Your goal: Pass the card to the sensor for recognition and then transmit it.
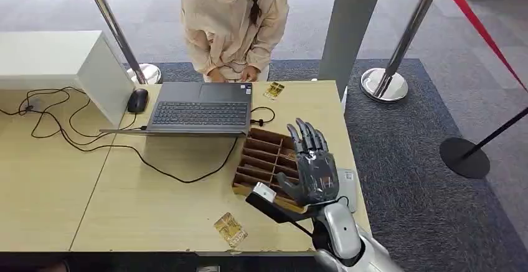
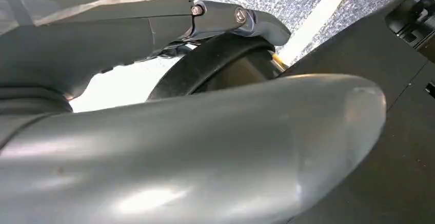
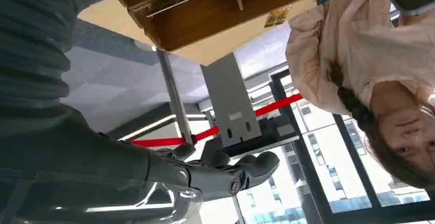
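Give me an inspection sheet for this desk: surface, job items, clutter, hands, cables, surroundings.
Surface: light wooden table.
Job's things: one gold card near the front edge; a second gold card at the far edge beside the laptop; white sensor pad partly hidden by the right hand.
Clutter: wooden divider tray, mouse, white box.
Hands: right hand raised over the tray, fingers spread, holding nothing; left hand too close to judge.
Cables: black cables trailing across the table.
Surroundings: seated person, stanchions with red belt, grey kiosk post.
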### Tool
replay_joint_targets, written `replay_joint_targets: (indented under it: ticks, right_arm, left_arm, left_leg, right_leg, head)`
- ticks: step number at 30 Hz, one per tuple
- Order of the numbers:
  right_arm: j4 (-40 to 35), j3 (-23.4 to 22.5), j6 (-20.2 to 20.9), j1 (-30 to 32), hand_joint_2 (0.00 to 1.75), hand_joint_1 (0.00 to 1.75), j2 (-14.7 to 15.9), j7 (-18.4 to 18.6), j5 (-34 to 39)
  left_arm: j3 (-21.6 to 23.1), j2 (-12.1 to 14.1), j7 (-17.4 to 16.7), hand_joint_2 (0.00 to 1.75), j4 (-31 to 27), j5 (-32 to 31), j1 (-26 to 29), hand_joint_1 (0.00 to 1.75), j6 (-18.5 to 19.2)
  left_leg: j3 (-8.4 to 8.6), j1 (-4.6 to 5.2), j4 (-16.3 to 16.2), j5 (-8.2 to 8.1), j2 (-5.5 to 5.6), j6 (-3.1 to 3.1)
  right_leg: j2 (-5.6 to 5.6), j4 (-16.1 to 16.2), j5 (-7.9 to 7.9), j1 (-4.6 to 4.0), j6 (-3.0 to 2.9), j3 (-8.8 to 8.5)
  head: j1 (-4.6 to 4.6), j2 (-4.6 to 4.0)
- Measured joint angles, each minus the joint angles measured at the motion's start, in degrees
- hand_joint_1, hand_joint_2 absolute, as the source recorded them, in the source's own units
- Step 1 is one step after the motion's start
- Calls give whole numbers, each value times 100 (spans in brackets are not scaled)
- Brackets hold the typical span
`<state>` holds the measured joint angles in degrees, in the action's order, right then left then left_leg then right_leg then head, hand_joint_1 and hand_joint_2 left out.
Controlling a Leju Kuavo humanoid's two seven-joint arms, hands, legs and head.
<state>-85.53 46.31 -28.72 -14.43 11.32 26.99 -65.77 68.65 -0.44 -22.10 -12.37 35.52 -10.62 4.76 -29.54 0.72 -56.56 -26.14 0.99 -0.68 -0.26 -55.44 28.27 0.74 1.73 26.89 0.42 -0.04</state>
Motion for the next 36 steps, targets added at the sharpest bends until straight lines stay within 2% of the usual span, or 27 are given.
replay_joint_targets:
  ticks: [1,2,3,4,5,6,7,8,9,10,11,12,13,15,19,21,24,27,30,36]
  right_arm:
    - [20,0,2,-5,175,0,0,9,13]
    - [41,-4,13,-9,175,0,11,122,22]
    - [66,-13,15,-26,175,0,33,186,88]
    - [105,-15,13,-80,175,0,48,190,224]
    - [168,-24,-6,-176,175,0,85,149,345]
    - [205,-39,-39,-244,175,0,118,111,415]
    - [232,-57,-99,-276,175,0,142,98,472]
    - [279,-61,-140,-263,175,0,183,86,514]
    - [330,-94,-142,-255,175,0,236,85,525]
    - [367,-101,-146,-259,175,0,271,85,525]
    - [387,-88,-155,-301,175,0,271,85,520]
    - [402,-59,-160,-367,175,0,269,72,503]
    - [420,-28,-168,-446,175,0,223,92,496]
    - [468,0,-173,-546,175,0,201,114,511]
    - [518,42,-171,-632,175,0,151,63,577]
    - [553,57,-170,-637,175,0,142,28,595]
    - [601,85,-162,-637,175,0,135,-72,623]
    - [634,129,-149,-648,175,0,105,-135,627]
    - [645,166,-129,-663,175,0,79,-138,627]
    - [697,195,-149,-677,175,0,68,-177,627]
  left_arm:
    - [0,0,-2,0,0,-7,-4,0,0]
    - [22,65,-87,0,-11,-44,-69,0,-172]
    - [116,228,-340,0,-110,20,-247,0,-390]
    - [274,568,-828,0,-384,323,-452,0,-501]
    - [294,1288,-1251,0,-963,952,-489,0,-523]
    - [102,2157,-1505,0,-1573,1744,-266,0,-466]
    - [-220,3192,-1657,0,-2252,2794,305,0,-389]
    - [-680,4430,-1738,0,-3161,4011,905,0,-369]
    - [-1102,5491,-1762,0,-4070,4817,1448,0,-391]
    - [-1643,6366,-1746,0,-4900,5356,1745,0,-480]
    - [-2368,7101,-1712,0,-5616,5652,1932,0,-618]
    - [-3266,7728,-1690,0,-6390,5671,2245,0,-806]
    - [-4224,8279,-1679,0,-7258,5372,2667,0,-987]
    - [-5528,9269,-1698,0,-8629,4878,3317,0,-1222]
    - [-7306,10451,-1722,0,-10324,4721,4138,0,-1344]
    - [-7942,10833,-1725,0,-10947,4717,4366,0,-1353]
    - [-8705,11308,-1731,0,-11627,4715,4654,0,-1342]
    - [-9247,11597,-1740,0,-12082,4640,4814,0,-1287]
    - [-9642,11777,-1742,0,-12404,4599,4914,0,-1279]
    - [-10087,11941,-1746,0,-12732,4490,5005,0,-1277]
  left_leg:
    - [7,-1,-2,1,-1,0]
    - [6,-3,-2,4,-2,3]
    - [-8,-16,-8,19,1,1]
    - [-55,-21,-6,36,4,13]
    - [-90,-46,6,44,-3,38]
    - [-60,-63,25,2,-13,120]
    - [4,-72,17,-33,-125,144]
    - [38,-102,-14,-47,-201,153]
    - [44,-144,-72,-41,-200,154]
    - [-31,-170,-117,-3,-109,142]
    - [-100,-180,-145,46,64,134]
    - [-147,-188,-139,71,171,149]
    - [-169,-210,-122,80,211,155]
    - [-205,-234,-121,96,205,175]
    - [-222,-215,-112,112,-17,176]
    - [-227,-210,-112,120,-92,170]
    - [-232,-198,-113,127,-110,160]
    - [-234,-196,-111,134,-94,151]
    - [-235,-195,-108,134,-89,152]
    - [-235,-195,-101,136,-88,154]
  right_leg:
    - [0,1,0,0,0,9]
    - [0,1,-1,2,-1,13]
    - [0,-1,-9,0,-8,28]
    - [-1,-14,-23,-12,-14,43]
    - [7,-22,-41,-45,-49,46]
    - [22,-18,-26,-70,-104,31]
    - [118,-34,-24,-80,-137,22]
    - [203,-47,-18,-99,-144,42]
    - [203,-52,-21,-132,-139,107]
    - [106,-54,-21,-151,-133,150]
    - [-61,-51,-10,-144,-133,167]
    - [-164,-51,-4,-151,-141,178]
    - [-200,-53,-5,-176,-147,180]
    - [-201,-60,-42,-207,-182,171]
    - [17,-64,-144,-207,-187,237]
    - [92,-64,-170,-205,-180,268]
    - [112,-64,-182,-192,-169,282]
    - [103,-64,-181,-190,-167,281]
    - [100,-65,-181,-190,-167,281]
    - [100,-65,-180,-190,-168,282]
  head:
    - [0,0]
    - [-2,0]
    - [0,0]
    - [4,0]
    - [51,0]
    - [144,0]
    - [157,0]
    - [38,-2]
    - [-68,-2]
    - [-103,2]
    - [-76,0]
    - [-74,0]
    - [-76,0]
    - [-57,0]
    - [-44,-2]
    - [-46,0]
    - [-46,0]
    - [-48,0]
    - [-46,-2]
    - [-44,0]
